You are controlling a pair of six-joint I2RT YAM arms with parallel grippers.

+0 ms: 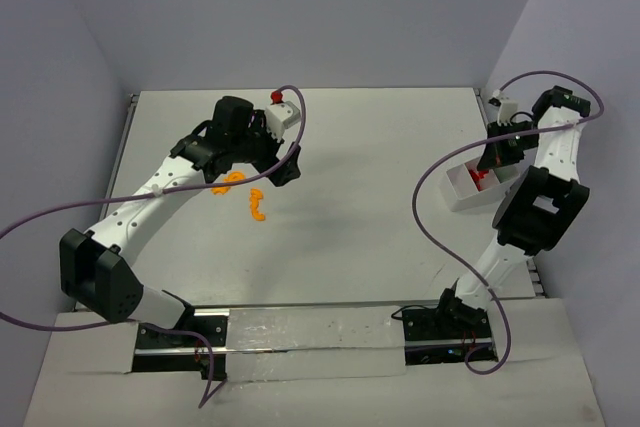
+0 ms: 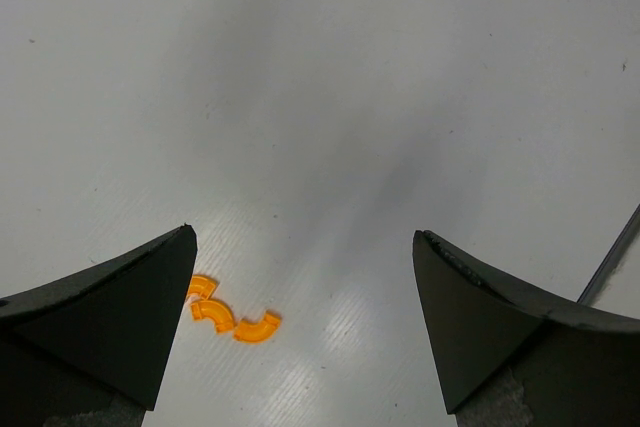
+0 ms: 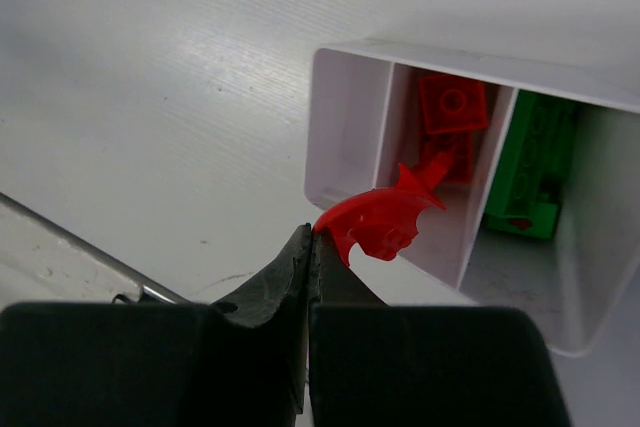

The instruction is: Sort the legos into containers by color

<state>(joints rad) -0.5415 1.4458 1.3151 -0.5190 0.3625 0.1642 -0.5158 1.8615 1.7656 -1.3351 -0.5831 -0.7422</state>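
Right gripper (image 3: 310,237): jaws fully closed, pinching a spiky red lego (image 3: 385,217) by its edge. It's held above the container (image 3: 345,117), over the middle compt., prob. because the red bricks (image 3: 452,105) already sit there (green bricks (image 3: 535,162) next door, third compt. looks bare). Left gripper (image 2: 304,237) gapes wide w/ nothing in it, likely lining up on the curved orange legos (image 2: 225,315) just beside one finger. Only the wrist cams show the grip; the top view shows the arms well apart.

orange legos (image 2: 215,312): one partly behind left end effector's finger (image 2: 100,317) | container (image 3: 345,117): right corner cut off by picture edge
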